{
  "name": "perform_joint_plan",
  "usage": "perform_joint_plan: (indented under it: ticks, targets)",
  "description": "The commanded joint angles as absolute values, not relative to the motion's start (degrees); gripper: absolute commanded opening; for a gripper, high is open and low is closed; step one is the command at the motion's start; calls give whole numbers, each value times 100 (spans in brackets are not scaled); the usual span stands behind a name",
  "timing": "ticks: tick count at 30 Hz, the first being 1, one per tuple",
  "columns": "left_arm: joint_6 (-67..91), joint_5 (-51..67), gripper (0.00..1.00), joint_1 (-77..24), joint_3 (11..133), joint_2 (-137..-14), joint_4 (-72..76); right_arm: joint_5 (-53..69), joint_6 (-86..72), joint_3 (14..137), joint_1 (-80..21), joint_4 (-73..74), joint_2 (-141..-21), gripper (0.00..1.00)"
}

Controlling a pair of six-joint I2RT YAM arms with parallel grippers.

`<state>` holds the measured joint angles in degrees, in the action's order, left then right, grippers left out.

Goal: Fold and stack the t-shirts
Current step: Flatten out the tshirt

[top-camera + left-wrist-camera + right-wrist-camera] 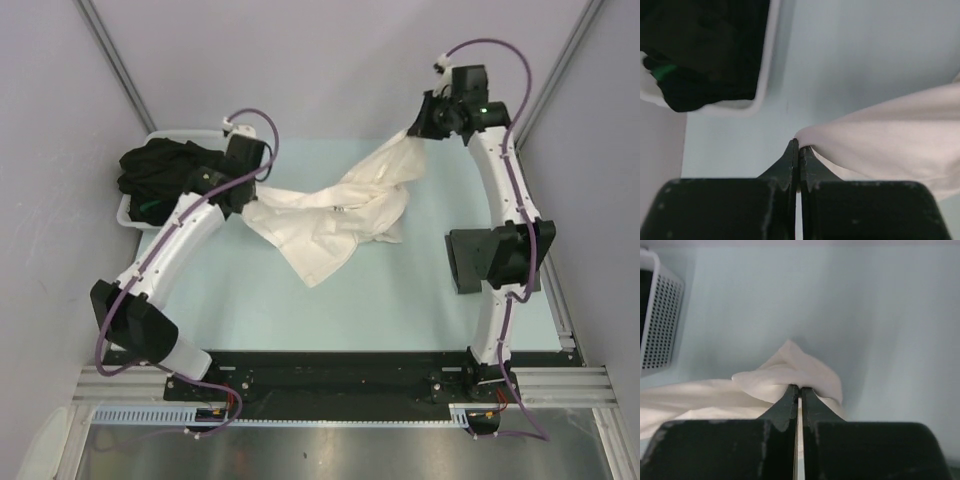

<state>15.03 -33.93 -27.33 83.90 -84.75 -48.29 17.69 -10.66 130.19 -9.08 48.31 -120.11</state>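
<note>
A cream-white t-shirt (335, 215) lies crumpled across the middle of the pale blue table, stretched between both arms. My left gripper (243, 205) is shut on its left edge; in the left wrist view the cloth (880, 135) runs off to the right from the closed tips (798, 146). At the far right my right gripper (415, 130) is shut on another corner, and a bunched fold (795, 372) sits at its tips (800, 388). Dark t-shirts (165, 170) are piled in the white tub (127, 215) at the left.
The tub's rim (767, 75) lies just left of my left gripper, and its perforated wall (660, 330) shows at the left in the right wrist view. Grey walls close in the table on both sides. The arms' base rail (330, 375) runs along the near edge.
</note>
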Motion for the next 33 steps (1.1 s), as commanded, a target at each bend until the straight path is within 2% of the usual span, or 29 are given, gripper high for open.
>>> perform_joint_plan:
  ticks: [1,3,14,23,29,33]
  targets:
    - [686,-3621,0,-1926,9692,-8823,-4368,1222,-1063,13895,-440,4913,-11119,0]
    - [650,-3604,0,-1663,10360,-9095,-4464,1046,-1090,13852,-220,4799,-10908,0]
    - [694,-3709,0,-1345,11030,-9027,-4342,563,-1195,13965,474,4763,-9845,0]
    - [1019,-3068,0,-1353,10583,-7640,-4483,484,-1362,13729,483,4799,-8957,0]
    - [1178,-2883,0,-1573,9801,-6612,-4658,194,-1380,12491,19,4545,-7807,0]
    - [1230,-2865,0,-1801,9283,-5811,-4606,0,-1477,11341,-246,4185,-6552,0]
